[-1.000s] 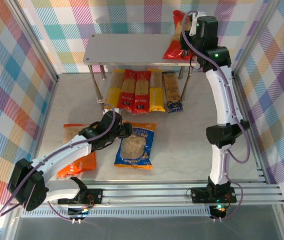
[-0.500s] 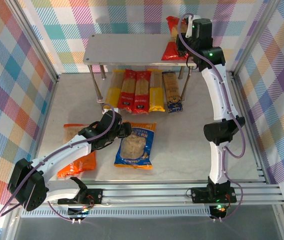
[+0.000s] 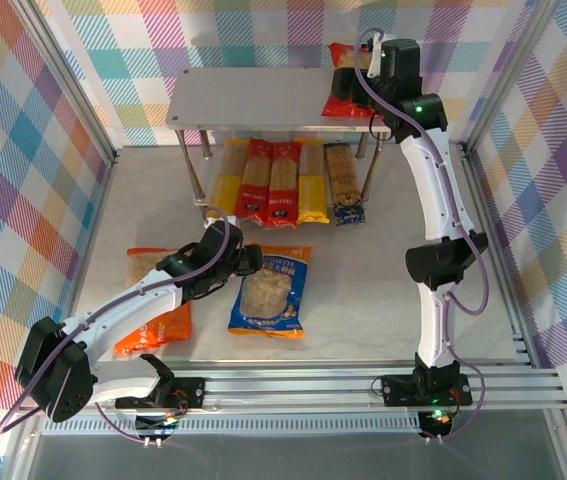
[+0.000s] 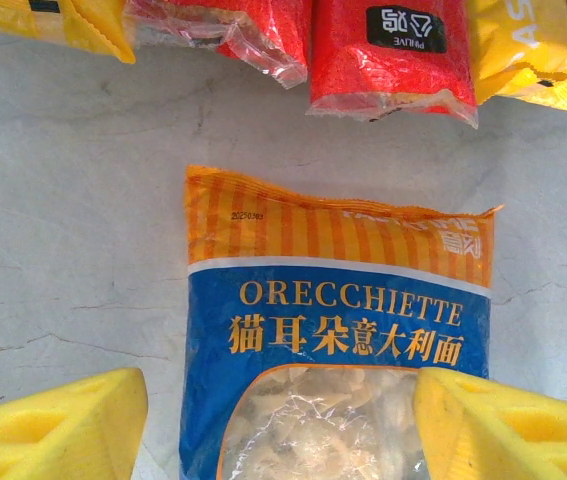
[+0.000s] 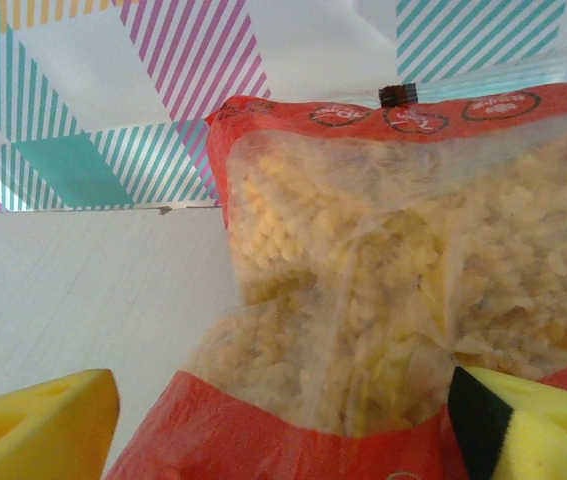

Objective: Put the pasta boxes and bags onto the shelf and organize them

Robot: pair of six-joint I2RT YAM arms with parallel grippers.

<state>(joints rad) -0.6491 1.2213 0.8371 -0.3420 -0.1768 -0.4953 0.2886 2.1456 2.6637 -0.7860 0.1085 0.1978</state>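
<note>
Step in hand: shelving the bags. The red bag (image 5: 363, 300) lies at the right end of the shelf's (image 3: 253, 100) top board, the right claw (image 5: 283, 410) spread wide around it, gripping nothing. The left claw (image 4: 278, 420) hangs wide open over the blue bag (image 4: 338, 350) on the tabletop (image 3: 363, 290); next, in my judgement, it must descend and close on that 1 bag.

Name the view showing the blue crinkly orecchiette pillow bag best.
Left wrist: the blue orecchiette bag sits close, label readable. Top external shows it small, one top corner under the left gripper.
</note>
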